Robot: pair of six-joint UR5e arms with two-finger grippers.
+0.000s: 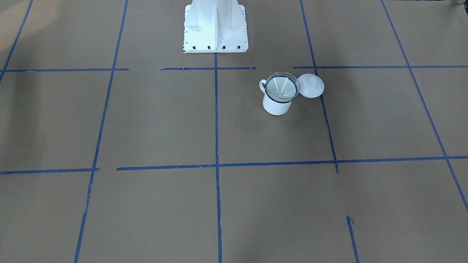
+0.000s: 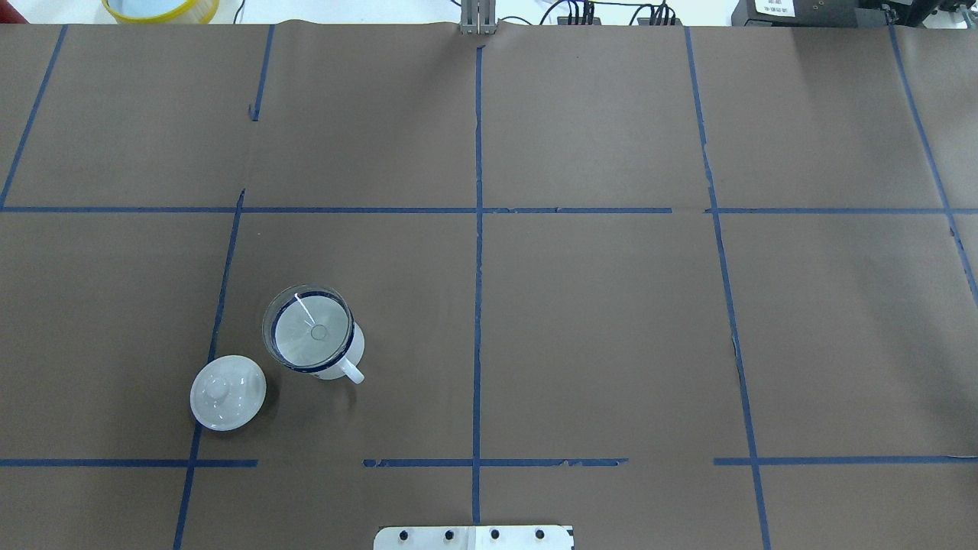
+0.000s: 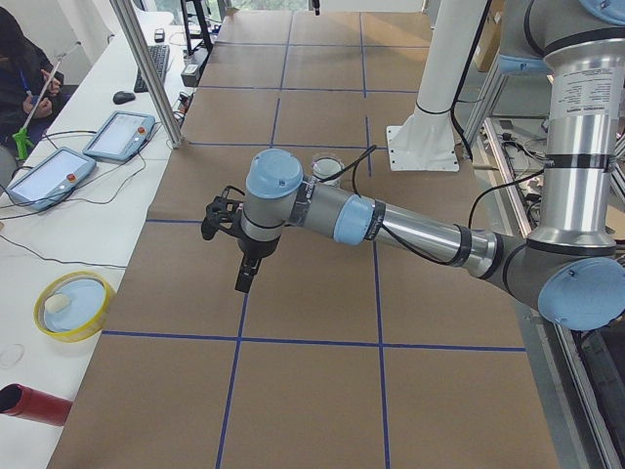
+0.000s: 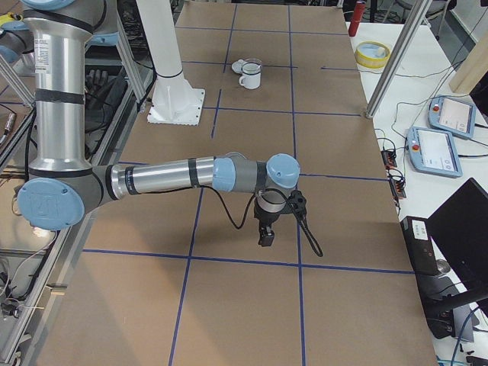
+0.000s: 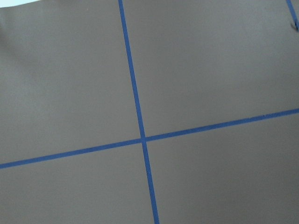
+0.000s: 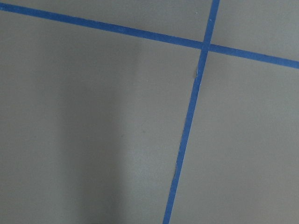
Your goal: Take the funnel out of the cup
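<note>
The cup, a white enamel mug with a dark blue rim, stands upright on the brown table. The clear plastic funnel sits in its mouth. In the overhead view the funnel covers the cup at the left, handle toward the robot. Both show small in the exterior left view and the exterior right view. My left gripper and right gripper hang over bare table far from the cup. They show only in the side views, so I cannot tell if they are open or shut.
A round white knobbed lid lies beside the cup, also in the overhead view. The white robot base stands at the table's edge. A yellow bowl, a red cylinder and teach pendants lie on the side bench.
</note>
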